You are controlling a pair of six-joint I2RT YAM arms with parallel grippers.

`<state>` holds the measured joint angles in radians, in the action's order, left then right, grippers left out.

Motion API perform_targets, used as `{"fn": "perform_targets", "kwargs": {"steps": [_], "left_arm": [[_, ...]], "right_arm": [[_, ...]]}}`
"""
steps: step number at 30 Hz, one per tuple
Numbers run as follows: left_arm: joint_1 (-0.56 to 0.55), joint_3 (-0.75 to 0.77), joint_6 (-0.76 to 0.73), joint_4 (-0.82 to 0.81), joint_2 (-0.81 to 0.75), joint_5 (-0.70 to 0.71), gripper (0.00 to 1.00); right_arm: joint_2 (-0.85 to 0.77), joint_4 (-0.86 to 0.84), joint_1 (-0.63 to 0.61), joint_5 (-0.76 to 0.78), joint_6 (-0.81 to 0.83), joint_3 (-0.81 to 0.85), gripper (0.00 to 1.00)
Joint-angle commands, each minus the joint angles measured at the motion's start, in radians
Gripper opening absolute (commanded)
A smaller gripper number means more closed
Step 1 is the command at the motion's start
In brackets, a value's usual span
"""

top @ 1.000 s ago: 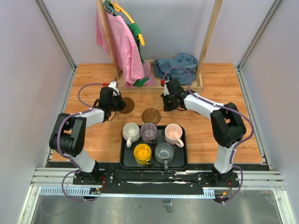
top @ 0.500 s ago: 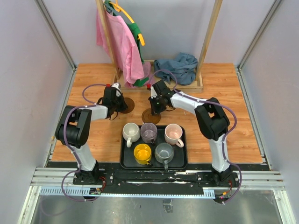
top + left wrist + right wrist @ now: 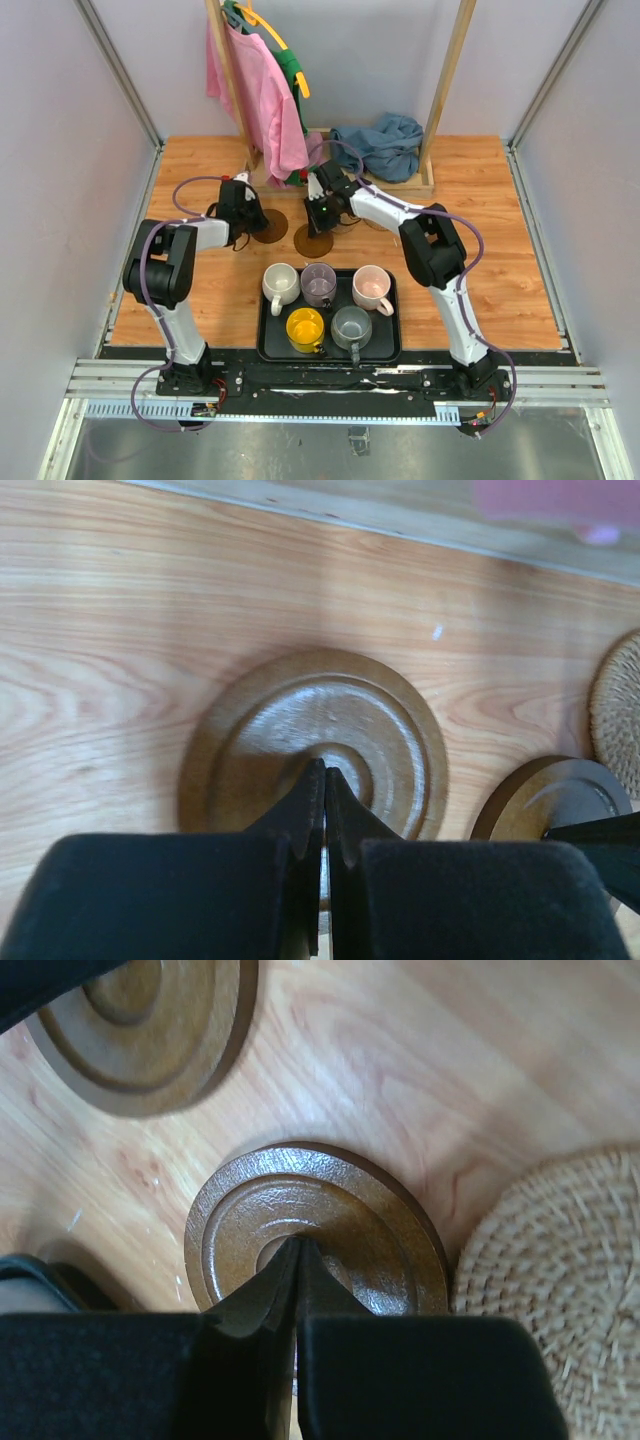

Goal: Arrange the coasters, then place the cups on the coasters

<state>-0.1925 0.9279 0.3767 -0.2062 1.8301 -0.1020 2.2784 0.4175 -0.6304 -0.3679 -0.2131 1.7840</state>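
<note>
Two dark brown coasters lie side by side on the wooden table behind the tray. My left gripper [image 3: 244,207] [image 3: 325,772] is shut, its tips resting on the centre of the left brown coaster [image 3: 272,228] [image 3: 300,715]. My right gripper [image 3: 320,212] [image 3: 298,1242] is shut too, tips on the centre of the right brown coaster [image 3: 310,243] [image 3: 350,1210]. A woven tan coaster [image 3: 570,1270] [image 3: 620,710] lies just right of that one. The cream [image 3: 280,283], purple [image 3: 318,283], pink [image 3: 372,287], yellow [image 3: 305,327] and grey [image 3: 351,325] cups stand in the black tray [image 3: 390,345].
A wooden clothes rack [image 3: 445,90] stands at the back with a pink garment [image 3: 262,95] hanging near the left coaster. A blue cloth [image 3: 385,140] is heaped on its base. Grey walls close in both sides of the table.
My right arm has swung left, off the tan coaster's side and onto the right brown coaster, which has slid slightly left. The left gripper has come down onto its coaster.
</note>
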Motion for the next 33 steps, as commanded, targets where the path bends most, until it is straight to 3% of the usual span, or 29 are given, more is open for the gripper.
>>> {"fn": "perform_targets", "kwargs": {"steps": [1,9,21,33], "left_arm": [[0.051,0.011,0.003,0.051,0.026,0.035,0.00],[0.071,0.104,-0.008,0.083,0.074,0.052,0.01],[0.094,0.189,0.007,0.100,0.096,0.094,0.01],[0.079,0.103,0.002,0.005,-0.068,-0.023,0.05]], "right_arm": [[0.104,0.066,-0.011,0.007,0.041,0.113,0.02],[0.173,0.080,-0.003,0.114,0.061,0.278,0.02],[0.055,-0.020,0.049,0.151,0.072,0.231,0.10],[-0.266,-0.153,0.054,0.311,0.079,-0.121,0.53]]}}
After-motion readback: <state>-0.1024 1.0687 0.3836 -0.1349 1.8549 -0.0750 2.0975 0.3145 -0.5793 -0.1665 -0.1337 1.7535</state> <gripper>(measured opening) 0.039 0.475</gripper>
